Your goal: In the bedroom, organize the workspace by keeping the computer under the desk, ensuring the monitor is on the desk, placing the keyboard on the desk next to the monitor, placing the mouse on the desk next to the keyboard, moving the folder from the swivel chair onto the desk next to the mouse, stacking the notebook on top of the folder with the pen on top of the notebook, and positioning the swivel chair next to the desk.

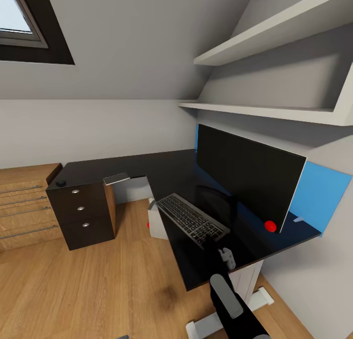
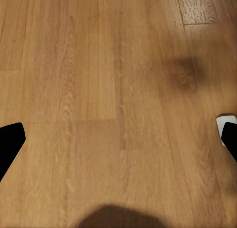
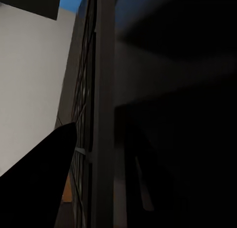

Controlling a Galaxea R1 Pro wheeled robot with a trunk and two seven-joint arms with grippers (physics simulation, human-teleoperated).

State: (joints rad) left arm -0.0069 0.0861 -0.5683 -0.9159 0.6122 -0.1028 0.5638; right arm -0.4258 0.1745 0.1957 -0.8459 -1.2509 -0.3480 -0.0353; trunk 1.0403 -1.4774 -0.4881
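Showing keyboard (image 1: 192,220) edge close-up (image 3: 91,114)

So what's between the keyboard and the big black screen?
The monitor's curved black stand foot, on the glossy black desktop. In the head view, the grey keyboard lies in front of the wide black monitor, apart from it, with reflections on the dark surface between.

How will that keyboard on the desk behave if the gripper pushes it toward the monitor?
The keyboard looks like a thin, flat, rigid slab, so it would probably slide as one piece, not flex or tip. The glossy black desk suggests little friction, so it may skid easily. Pushed at one end, it would likely pivot; its far left corner sits by the desk edge, so it could slip off.
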